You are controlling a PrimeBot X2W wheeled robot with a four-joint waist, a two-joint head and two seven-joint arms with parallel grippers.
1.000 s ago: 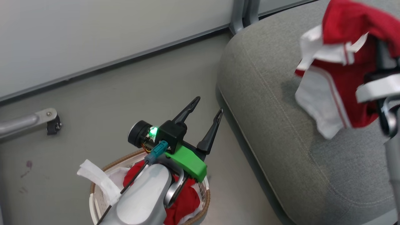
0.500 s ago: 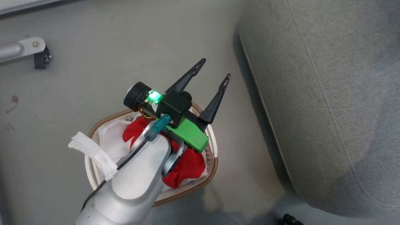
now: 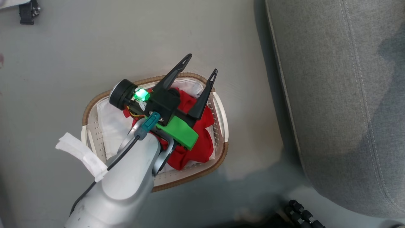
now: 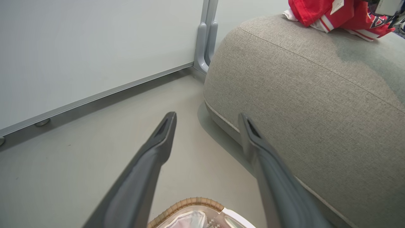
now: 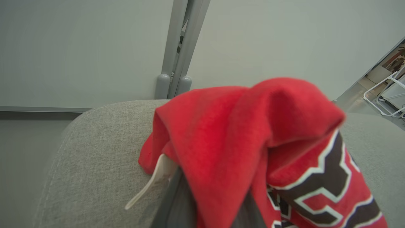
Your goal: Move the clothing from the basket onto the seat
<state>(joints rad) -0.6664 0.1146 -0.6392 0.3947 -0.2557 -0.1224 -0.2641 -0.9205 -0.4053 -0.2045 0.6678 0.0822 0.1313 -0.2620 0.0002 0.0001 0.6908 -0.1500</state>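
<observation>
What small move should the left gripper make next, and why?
Probably tilt and lower the left gripper onto the red garment in the basket. Its jaws stand open above the garment and hold nothing, and its fingers point beyond the rim rather than down.

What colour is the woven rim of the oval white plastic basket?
Basket rim: brown; clearest in head view.

i seem to be working in an office-like test room rather than a home: behind the seat (image 4: 316,95) stand plain pale partition panels (image 4: 95,47) joined by a grey metal post (image 4: 205,41), the floor (image 3: 95,47) beside the seat is smooth bare grey, and past the seat's far corner a white wire rack (image 5: 387,95) shows.
</observation>
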